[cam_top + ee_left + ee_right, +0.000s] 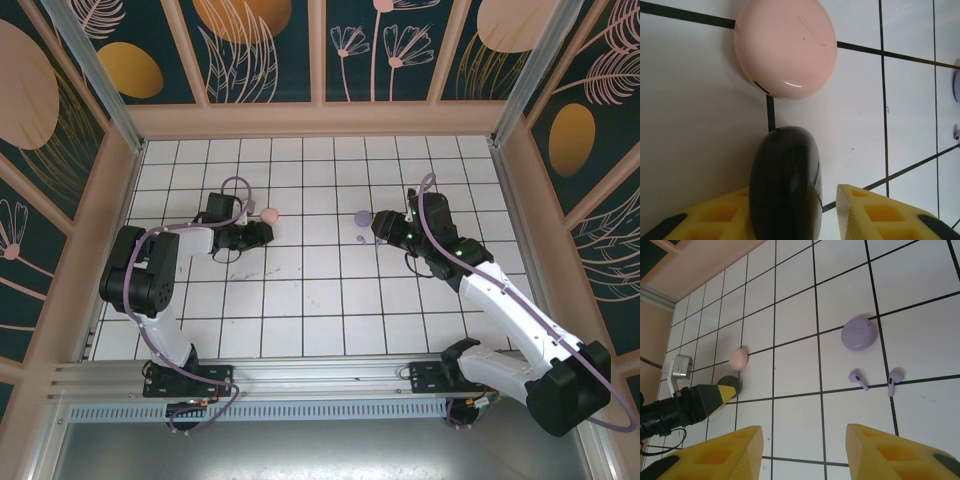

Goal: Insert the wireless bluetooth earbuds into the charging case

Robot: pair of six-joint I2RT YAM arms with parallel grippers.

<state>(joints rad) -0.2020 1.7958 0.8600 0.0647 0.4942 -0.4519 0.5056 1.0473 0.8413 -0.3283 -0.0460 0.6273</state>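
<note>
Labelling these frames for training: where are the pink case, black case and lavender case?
pink case (785, 47), left wrist view, middle of its top.
black case (785, 180), left wrist view, middle of its shell.
lavender case (859, 333), right wrist view, centre of its top.

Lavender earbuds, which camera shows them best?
Right wrist: both lavender earbuds lie apart on the tiles near the lavender case, stems visible. Top external shows a faint speck; left wrist clips one at its right edge.

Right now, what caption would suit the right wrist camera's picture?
Open right gripper hovers near two lavender earbuds beside a round lavender case on the white tiled table.
</note>
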